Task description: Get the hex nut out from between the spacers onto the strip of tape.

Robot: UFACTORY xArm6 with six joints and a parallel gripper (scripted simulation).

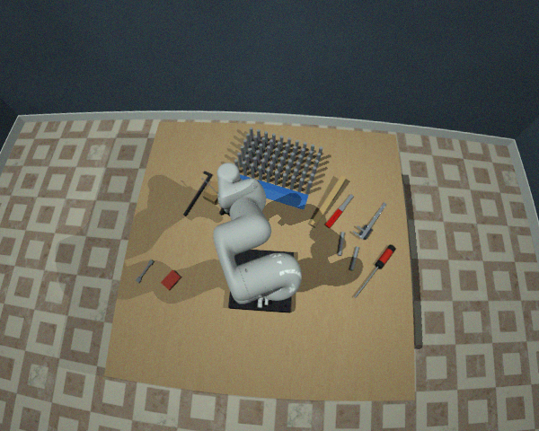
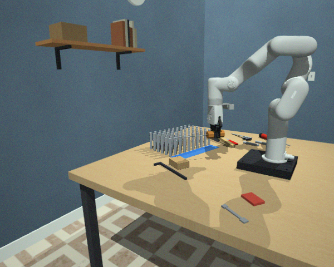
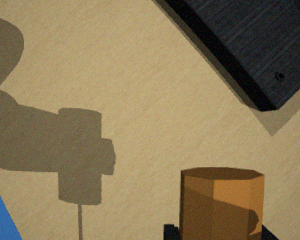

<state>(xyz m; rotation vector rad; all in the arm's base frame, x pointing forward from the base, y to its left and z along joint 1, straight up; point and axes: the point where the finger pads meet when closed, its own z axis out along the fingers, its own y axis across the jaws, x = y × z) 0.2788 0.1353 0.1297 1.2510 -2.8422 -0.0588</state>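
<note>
hex nut hidden among spacers (image 1: 278,160), hook pick (image 3: 222,205) tip seemingly cropped

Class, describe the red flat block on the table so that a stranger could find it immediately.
Start at the arm's black base plate on the wooden table. Toward the table's near edge lies a small red flat block, beside a thin grey bar. It is the only plain red slab; the other red things are tool handles.

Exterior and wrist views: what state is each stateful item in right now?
gripper: shut on the hook pick's handle, raised off the table
hook pick: lifted, shaft level, reaching in among the spacers
spacers: all upright
blue tape strip: flat, no nut on it
hex nut: not visible
</note>
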